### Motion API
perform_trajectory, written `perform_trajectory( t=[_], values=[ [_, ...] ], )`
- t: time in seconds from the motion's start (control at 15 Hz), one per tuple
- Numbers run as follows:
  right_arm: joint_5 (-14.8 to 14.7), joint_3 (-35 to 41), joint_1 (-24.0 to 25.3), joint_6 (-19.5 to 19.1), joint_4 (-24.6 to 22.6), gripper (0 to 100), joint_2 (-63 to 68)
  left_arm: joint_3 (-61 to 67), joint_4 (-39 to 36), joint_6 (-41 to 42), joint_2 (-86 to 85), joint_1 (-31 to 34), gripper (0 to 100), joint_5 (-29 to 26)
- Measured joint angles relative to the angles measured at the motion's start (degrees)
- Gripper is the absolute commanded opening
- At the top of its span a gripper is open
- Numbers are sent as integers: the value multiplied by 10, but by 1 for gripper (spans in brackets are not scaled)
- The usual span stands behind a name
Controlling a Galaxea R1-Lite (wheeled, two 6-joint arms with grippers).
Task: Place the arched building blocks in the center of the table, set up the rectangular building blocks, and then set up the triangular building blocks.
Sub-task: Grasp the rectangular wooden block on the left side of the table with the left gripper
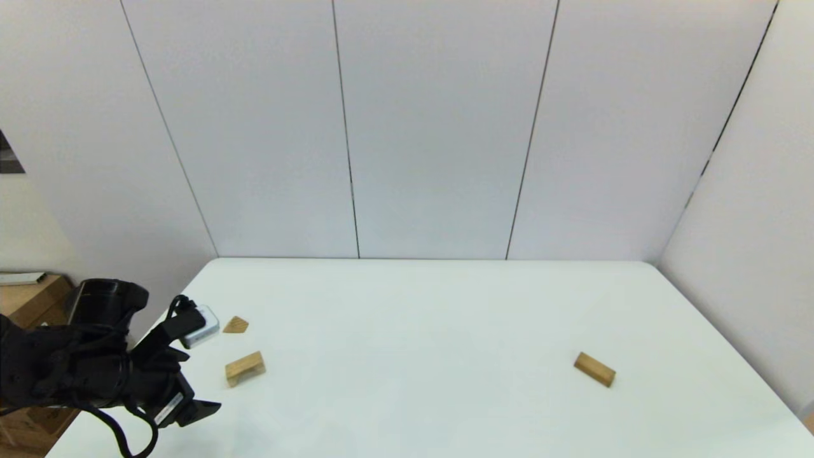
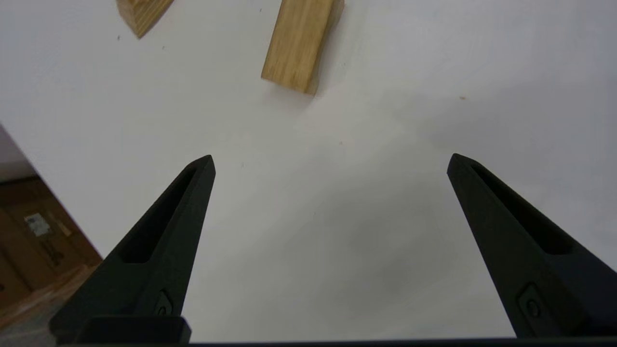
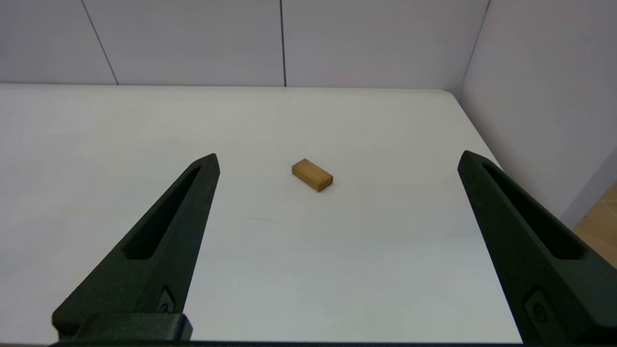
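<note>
We're looking at three small wooden pieces on the big plain white table; the chunky light-tan arched wooden block sits near the left edge, the little tan triangular wooden prism just behind it, and the slim solid tan wooden cuboid lies way over on the right side, well apart from the other two. Nothing is in the centre yet, so we'd say the job is barely started.

The left gripper hovers at the left edge just beside the arched block with its fingers spread wide and nothing between them; the right gripper is out of the head view, also wide open and empty, looking at the cuboid from well back.

Handling guess: all three look like light, stiff, smooth wood, nothing fragile, maybe a bit slick; we'd pinch the arched block across its two flat long faces, mid-length. Its long axis runs left-right with a slight tilt; we can't make out the cut-out from here. The cuboid lies flat, long axis diagonal, far-left to near-right.
</note>
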Motion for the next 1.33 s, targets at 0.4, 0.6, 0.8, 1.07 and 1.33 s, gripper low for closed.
perform_trajectory(
  t=[0.4,0.6,0.8,1.07,1.33],
  values=[
    [0,0,0,0,0,100,0,-49,-1,11,69,-25,100,-61],
    [0,0,0,0,0,100,0,-65,-1,11,96,-31,100,-61],
    [0,0,0,0,0,100,0,-75,-2,10,122,-30,100,-62],
    [0,0,0,0,0,100,0,-110,0,11,154,-29,100,-62],
    [0,0,0,0,0,100,0,-138,1,10,179,-28,100,-62]
  ],
)
